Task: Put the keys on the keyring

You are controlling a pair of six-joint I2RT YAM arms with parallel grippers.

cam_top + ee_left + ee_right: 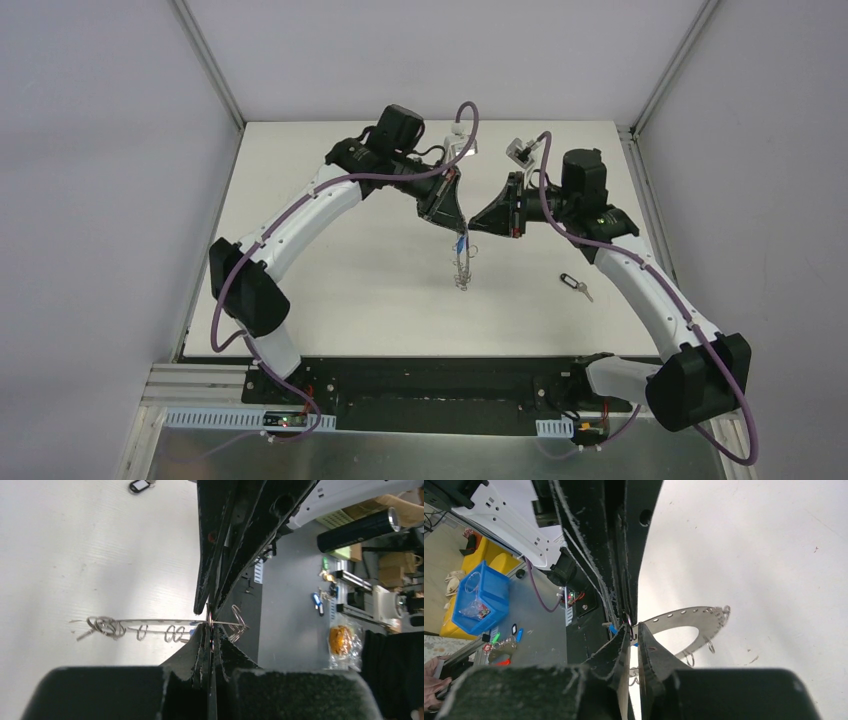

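The keyring [462,268] hangs on edge above the table between both arms. In the left wrist view it is a thin line [150,621] with wire loops under it. My left gripper [210,625] is shut on its rim. The right gripper [633,630] meets it from the other side, pinching the same end of the grey ring [689,619] at a small wire loop; only a narrow slit shows between its jaws. A blue key [461,243] hangs at that grip point; only a bit of blue [613,629] shows. The black key [575,285] lies on the table to the right.
The white table [350,300] is walled at the back and sides. Its black front rail [440,385] carries both arm bases. Off the table, the right wrist view shows a blue bin [479,597] on a grey bench.
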